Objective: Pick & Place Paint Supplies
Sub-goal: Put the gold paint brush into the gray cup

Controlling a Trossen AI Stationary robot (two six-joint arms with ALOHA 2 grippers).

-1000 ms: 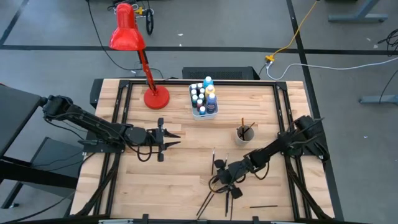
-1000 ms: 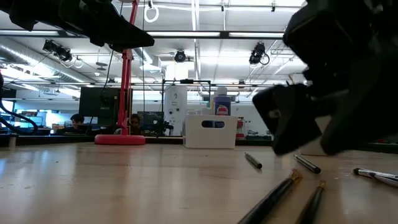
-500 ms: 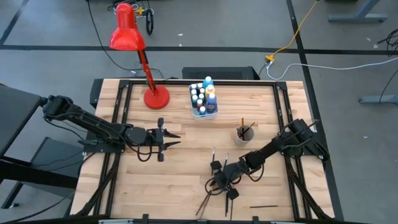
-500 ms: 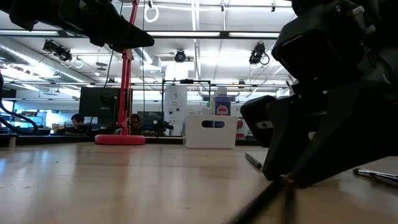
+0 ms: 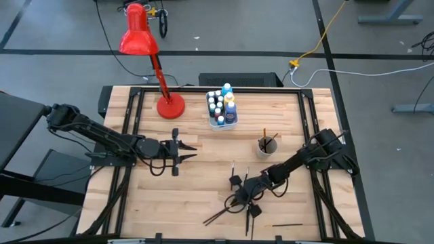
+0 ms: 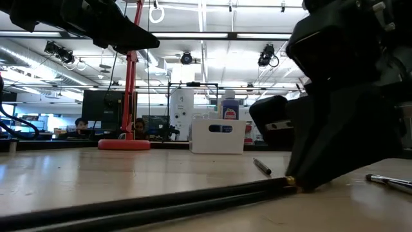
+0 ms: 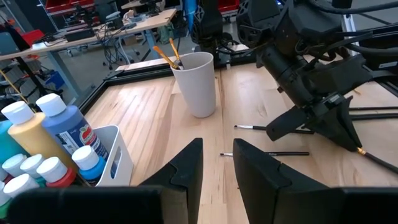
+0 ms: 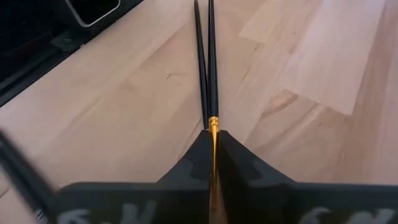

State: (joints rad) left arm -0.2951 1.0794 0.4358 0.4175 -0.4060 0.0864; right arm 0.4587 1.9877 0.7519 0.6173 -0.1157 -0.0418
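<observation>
2 dark arms are working over the wooden table (image 5: pixel 196 190). The white tub (image 5: pixel 222 119) by the far edge is holding the paint bottles (image 5: pixel 220 104); about 9 white caps are showing from above, though the tight packing is making an exact count uncertain. The white cup (image 5: pixel 267 147) is carrying 2 brushes (image 5: pixel 267 139). Loose on the boards are lying 3 brushes near the front edge (image 5: pixel 287 225), and 2 short ones (image 5: pixel 233 167) standing apart just beyond the right gripper.

The right gripper (image 5: pixel 242 198) is pressing down near the front middle of the table, its jaws closed tight on 1 dark-handled paintbrush (image 5: pixel 222 211) pinched at the gold ferrule, a second lying beside it, their handles trailing toward the front left and resting on the wood. The left gripper (image 5: pixel 186 151) is hovering over the left-middle boards, its jaws standing partly apart and holding nothing.

The right wrist view is showing the pinched brush and a loose one lying side by side, which from above is reading almost as 1 line. The low view is showing the handles (image 6: pixel 148 203) running flat along the tabletop. The left wrist view is giving the cup (image 7: pixel 195 84) and bottle labels up close. The red lamp (image 5: pixel 139 34) is standing at the far left.
</observation>
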